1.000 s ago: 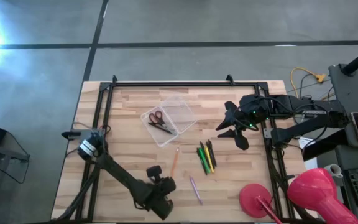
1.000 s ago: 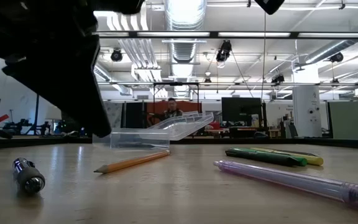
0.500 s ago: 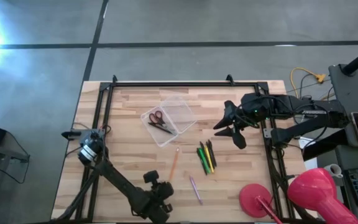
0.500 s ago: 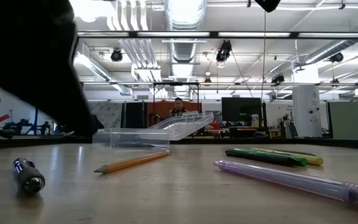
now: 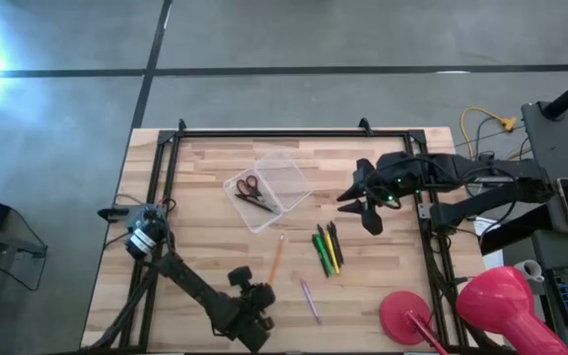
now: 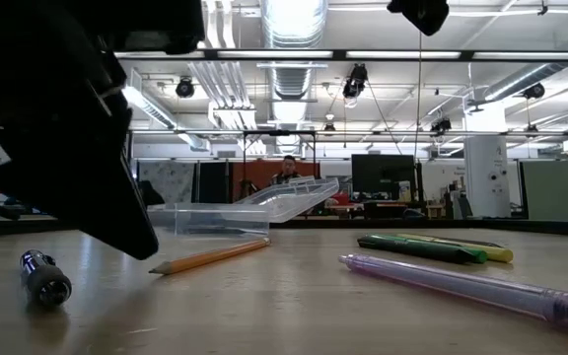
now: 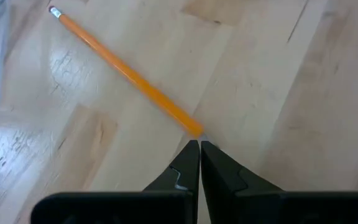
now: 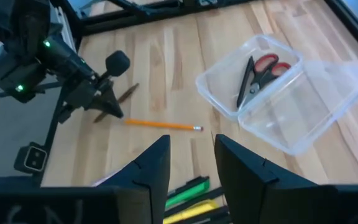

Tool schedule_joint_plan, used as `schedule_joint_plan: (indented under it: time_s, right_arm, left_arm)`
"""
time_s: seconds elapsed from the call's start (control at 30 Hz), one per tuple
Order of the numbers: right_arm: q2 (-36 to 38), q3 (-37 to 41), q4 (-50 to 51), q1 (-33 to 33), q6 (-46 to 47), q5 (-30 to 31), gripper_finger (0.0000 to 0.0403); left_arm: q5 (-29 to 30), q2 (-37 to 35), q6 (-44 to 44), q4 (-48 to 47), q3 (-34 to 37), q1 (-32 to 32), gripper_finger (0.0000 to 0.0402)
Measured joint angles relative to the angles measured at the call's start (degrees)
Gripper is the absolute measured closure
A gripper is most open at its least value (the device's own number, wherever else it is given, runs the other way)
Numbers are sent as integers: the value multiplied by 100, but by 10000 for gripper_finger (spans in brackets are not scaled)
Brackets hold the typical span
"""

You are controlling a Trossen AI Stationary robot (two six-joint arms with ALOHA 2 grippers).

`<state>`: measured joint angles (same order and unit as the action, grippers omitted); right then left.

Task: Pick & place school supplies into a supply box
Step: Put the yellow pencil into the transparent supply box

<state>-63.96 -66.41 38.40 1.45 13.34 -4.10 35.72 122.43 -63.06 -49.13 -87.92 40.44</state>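
The supply box (image 5: 256, 209) is clear plastic and stands open at the table's middle, its lid (image 5: 286, 176) lying beside it. Red-handled scissors (image 5: 248, 189) lie inside. An orange pencil (image 5: 276, 258) lies flat nearer the front, green, yellow and black pens (image 5: 325, 248) to its right, a purple pen (image 5: 310, 301) in front. My left gripper (image 7: 199, 144) is shut, its tips just off the pencil's sharpened end (image 7: 194, 129), low over the wood. My right gripper (image 8: 191, 155) hangs open high over the table's right part, with nothing between its fingers.
A dark pen (image 6: 45, 278) lies on the wood near my left arm. A red round-based object (image 5: 407, 318) and a pink object (image 5: 501, 301) sit at the front right corner. A black frame (image 5: 264, 132) runs along the table's edges. A person (image 6: 286, 170) stands far behind.
My left gripper, still shut, has sunk toward the table and now stands close to the orange pencil's sharpened end. My right gripper has rolled a little at the wrist. The pens, the pencil and the box have not moved.
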Motion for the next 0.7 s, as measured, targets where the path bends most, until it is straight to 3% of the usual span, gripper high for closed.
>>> schedule_joint_plan:
  time_s: [0.7]
  right_arm:
    - [0, 430, -61, 4, 170, -2, 281]
  left_arm:
    - [-70, -26, 0, 481, 178, -113, 402]
